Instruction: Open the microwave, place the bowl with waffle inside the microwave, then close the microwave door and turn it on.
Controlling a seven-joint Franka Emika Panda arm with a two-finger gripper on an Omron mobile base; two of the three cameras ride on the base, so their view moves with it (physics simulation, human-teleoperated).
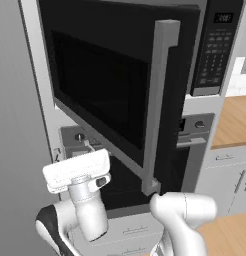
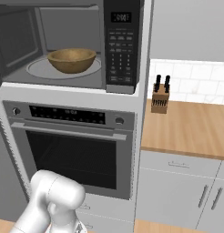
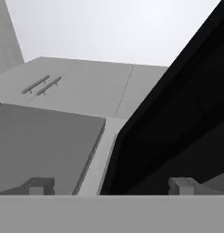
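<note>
Black glass and a silver bar are what we have to move now: the microwave door (image 1: 110, 95) stands swung out, with its long vertical handle (image 1: 157, 105) up and to the right of our gripper (image 1: 77, 172), which hangs low in front of the oven (image 2: 73, 145) with its fingers spread wide and nothing between them. In the hand view the dark door (image 3: 177, 132) looms just ahead and to the right of the fingertips (image 3: 41, 185), seen from below, so we judge that we sit close under its lower edge. The bowl (image 2: 71, 59) already rests on the round glass turntable (image 2: 38, 69) inside the microwave (image 2: 68, 45), well above the gripper and behind the door. We take the step in hand to be closing the door. To do it well, we should rise until a finger or the side of the hand meets the outer face near the handle end, far from the hinge, then push in a smooth arc that follows the swing and keeps going until it seats. We should keep the open fingers clear of the handle so they do not hook it. As for contents, the wooden bowl sits centred on the turntable; whether the waffle lies inside we cannot tell, since its rim hides the bottom. On the counter, the knife block (image 2: 160, 98) holds dark-handled knives, far to the right of us.
</note>
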